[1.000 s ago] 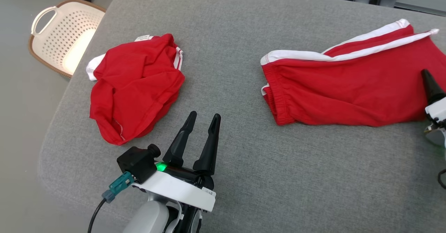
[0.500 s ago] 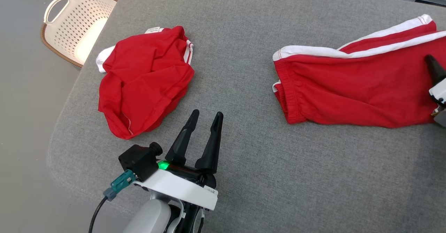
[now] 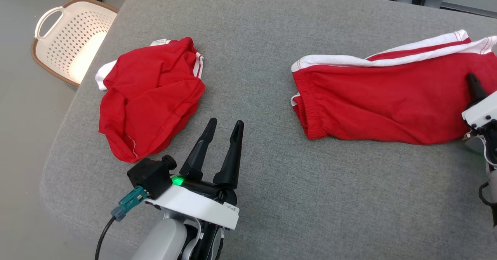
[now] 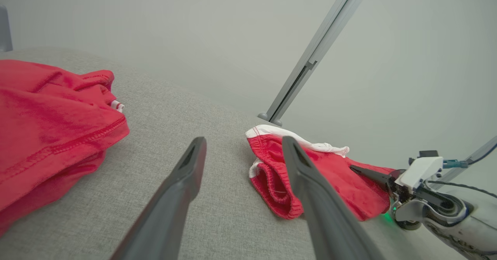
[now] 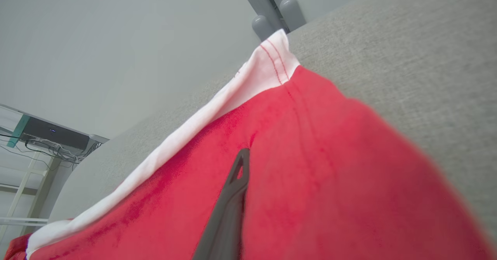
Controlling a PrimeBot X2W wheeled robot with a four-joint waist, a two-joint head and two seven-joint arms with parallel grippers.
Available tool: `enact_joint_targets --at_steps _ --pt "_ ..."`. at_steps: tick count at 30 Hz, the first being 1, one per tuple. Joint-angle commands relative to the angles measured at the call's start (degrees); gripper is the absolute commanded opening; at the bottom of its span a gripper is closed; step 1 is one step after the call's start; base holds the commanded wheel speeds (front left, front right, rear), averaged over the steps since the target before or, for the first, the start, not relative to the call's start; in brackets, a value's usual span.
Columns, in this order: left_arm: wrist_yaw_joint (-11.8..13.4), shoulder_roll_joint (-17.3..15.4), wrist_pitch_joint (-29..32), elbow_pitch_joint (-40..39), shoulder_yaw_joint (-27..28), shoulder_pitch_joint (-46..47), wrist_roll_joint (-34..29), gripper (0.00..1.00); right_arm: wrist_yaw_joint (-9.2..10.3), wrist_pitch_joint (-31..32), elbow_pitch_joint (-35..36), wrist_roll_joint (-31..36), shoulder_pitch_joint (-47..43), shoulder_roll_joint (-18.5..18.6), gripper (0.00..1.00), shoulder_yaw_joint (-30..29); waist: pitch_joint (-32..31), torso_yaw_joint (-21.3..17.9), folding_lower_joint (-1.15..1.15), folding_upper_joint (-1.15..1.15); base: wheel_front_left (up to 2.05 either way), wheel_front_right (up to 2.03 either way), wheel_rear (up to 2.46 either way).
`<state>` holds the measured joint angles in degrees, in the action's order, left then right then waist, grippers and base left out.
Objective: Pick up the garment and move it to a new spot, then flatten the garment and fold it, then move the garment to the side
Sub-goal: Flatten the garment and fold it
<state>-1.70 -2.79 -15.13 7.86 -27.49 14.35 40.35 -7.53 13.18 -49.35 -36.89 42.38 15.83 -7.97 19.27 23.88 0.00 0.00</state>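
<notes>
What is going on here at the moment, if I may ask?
The robot is handling red clothes on a grey cushion. Its right jaws are shut on the right end of the shorts, which lie stretched out on the cushion. Its left jaws are open and empty, just short of a crumpled garment to the left. A basket sits on the floor beyond the cushion's left corner. The shorts are already folded in half lengthwise.

matt cloth shorts (image 3: 380, 104), woven grey cushion (image 3: 271, 182)
</notes>
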Motion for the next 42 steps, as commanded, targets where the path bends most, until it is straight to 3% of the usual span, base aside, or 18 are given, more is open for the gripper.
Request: enact_joint_targets --at_steps 1,13,18,26,32,42 --pt "0.1 -0.2 0.0 0.1 0.5 0.3 -0.5 1.0 0.09 -1.1 0.3 -0.9 -2.5 0.7 0.0 0.1 -0.7 -0.8 0.0 0.0 0.0 0.0 0.0" --pt "-0.6 -0.2 0.0 1.7 1.9 -1.8 -1.9 1.0 0.04 -10.1 2.0 -2.7 -10.1 4.1 0.0 -4.0 -5.3 -5.6 0.0 0.0 0.0 0.0 0.0" --pt "-0.8 -0.2 0.0 2.4 2.7 -2.4 -2.5 1.0 0.04 -14.7 1.7 -0.2 -13.8 5.1 0.0 -6.8 -7.5 -7.9 0.0 0.0 0.0 0.0 0.0" --pt "-1.4 -0.2 0.0 3.0 2.7 -3.3 -2.8 1.0 0.04 -18.1 3.2 5.3 -16.7 3.4 0.0 -9.0 -9.3 -9.9 0.0 0.0 0.0 0.0 0.0" --pt "-1.4 -0.2 0.0 3.7 2.3 -3.5 -2.9 1.0 0.04 -20.0 6.4 10.6 -14.6 1.4 0.0 -5.8 -10.5 -9.6 0.0 0.0 0.0 0.0 0.0" --pt "-1.3 -0.2 0.0 5.8 1.4 -5.0 -2.4 1.0 0.04 -18.4 14.5 11.4 -18.2 -0.8 0.0 10.4 -13.5 -6.8 0.0 0.0 0.0 0.0 0.0"
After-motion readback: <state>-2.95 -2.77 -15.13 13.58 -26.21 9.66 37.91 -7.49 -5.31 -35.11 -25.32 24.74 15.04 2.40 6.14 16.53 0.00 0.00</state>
